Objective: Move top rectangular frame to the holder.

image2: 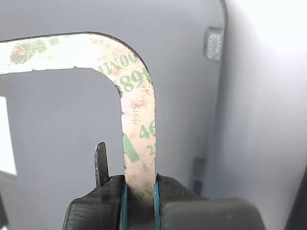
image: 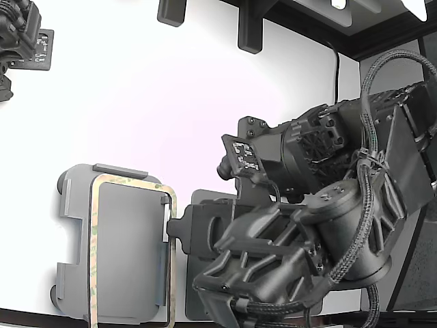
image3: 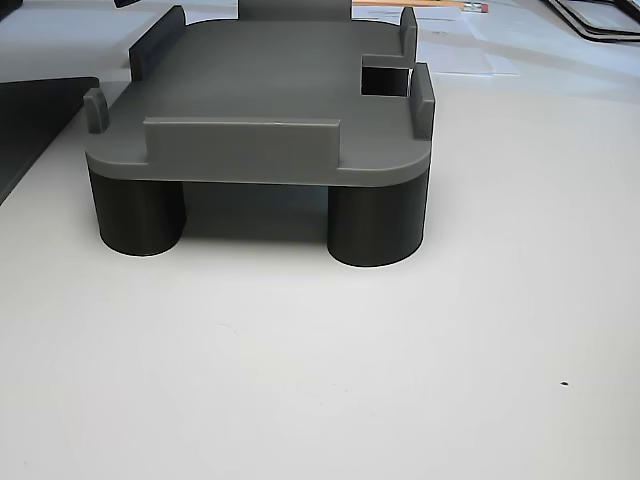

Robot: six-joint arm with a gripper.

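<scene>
Over the holder, at the exterior view's left, the top rectangular frame is lying with its long axis running along the tray's length, its near end reaching past the tray's lower edge. In the wrist view, the gripper is pinching 1 long side of that frame between closed jaws, so the frame is extending straight out ahead of the fingers. The coming move is probably turning on settling it squarely between the raised tabs before letting go.
</scene>
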